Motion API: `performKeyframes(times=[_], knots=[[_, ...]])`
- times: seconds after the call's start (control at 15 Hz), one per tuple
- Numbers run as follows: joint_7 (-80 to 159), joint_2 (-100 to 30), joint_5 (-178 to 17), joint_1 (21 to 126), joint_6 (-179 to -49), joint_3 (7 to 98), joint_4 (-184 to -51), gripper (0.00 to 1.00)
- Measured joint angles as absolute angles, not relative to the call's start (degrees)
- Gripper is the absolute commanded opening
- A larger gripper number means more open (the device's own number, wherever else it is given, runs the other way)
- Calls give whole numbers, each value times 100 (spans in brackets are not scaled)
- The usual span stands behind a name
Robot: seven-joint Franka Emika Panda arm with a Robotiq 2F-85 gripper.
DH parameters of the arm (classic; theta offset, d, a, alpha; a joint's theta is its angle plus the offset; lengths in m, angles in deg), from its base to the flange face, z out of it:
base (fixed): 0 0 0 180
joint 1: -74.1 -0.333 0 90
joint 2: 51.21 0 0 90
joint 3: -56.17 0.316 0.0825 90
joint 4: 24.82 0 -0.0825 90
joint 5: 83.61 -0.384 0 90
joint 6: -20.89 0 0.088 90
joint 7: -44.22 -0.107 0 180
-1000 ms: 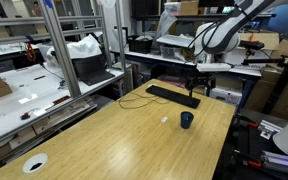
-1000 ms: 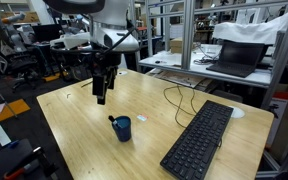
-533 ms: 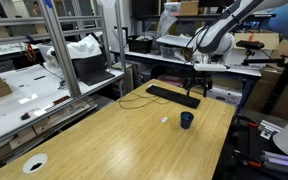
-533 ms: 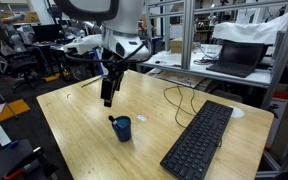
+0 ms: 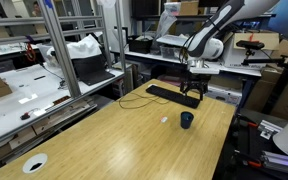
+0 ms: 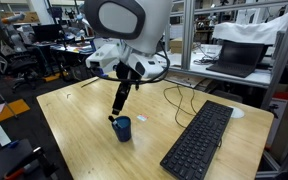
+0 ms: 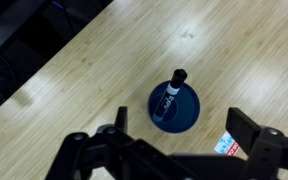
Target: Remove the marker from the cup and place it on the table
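Observation:
The dark blue cup (image 7: 184, 118) stands upright on the light wood table (image 7: 74, 70), with the dark marker (image 7: 170, 94) leaning inside it, its cap past the rim. In the wrist view my gripper (image 7: 184, 128) is open and empty above the cup, one finger on each side and apart from it. In both exterior views the gripper (image 5: 192, 93) (image 6: 117, 109) hangs just over the cup (image 5: 187, 120) (image 6: 123, 129). The marker (image 6: 113, 119) pokes out of the cup.
A black keyboard (image 6: 199, 140) (image 5: 172, 95) lies near the cup with a black cable (image 6: 172, 98) beside it. A small white printed tag (image 7: 227, 146) lies close to the cup. A flat white ring (image 5: 34, 162) sits at the table's far corner. Workbenches surround the table.
The arm has come down a little toward the cup, and the open gripper now hangs just above it. The cup and marker have not moved.

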State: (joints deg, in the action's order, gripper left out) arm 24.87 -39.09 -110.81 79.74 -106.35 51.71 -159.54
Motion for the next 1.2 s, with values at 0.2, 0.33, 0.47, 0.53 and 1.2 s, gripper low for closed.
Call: performKeyframes(times=[0.2, 0.33, 0.47, 0.53, 1.2], knots=[[2577, -3589, -11139, 7973, -10427, 5177, -15650, 65], [2596, -3396, -11141, 7973, -10306, 5178, -15456, 65], [2624, -3198, -11150, 7979, -10192, 5177, -15276, 71], [2639, -3100, -11155, 7985, -10143, 5177, -15193, 73], [2951, -2093, -11493, 8141, -9636, 5180, -14528, 64]])
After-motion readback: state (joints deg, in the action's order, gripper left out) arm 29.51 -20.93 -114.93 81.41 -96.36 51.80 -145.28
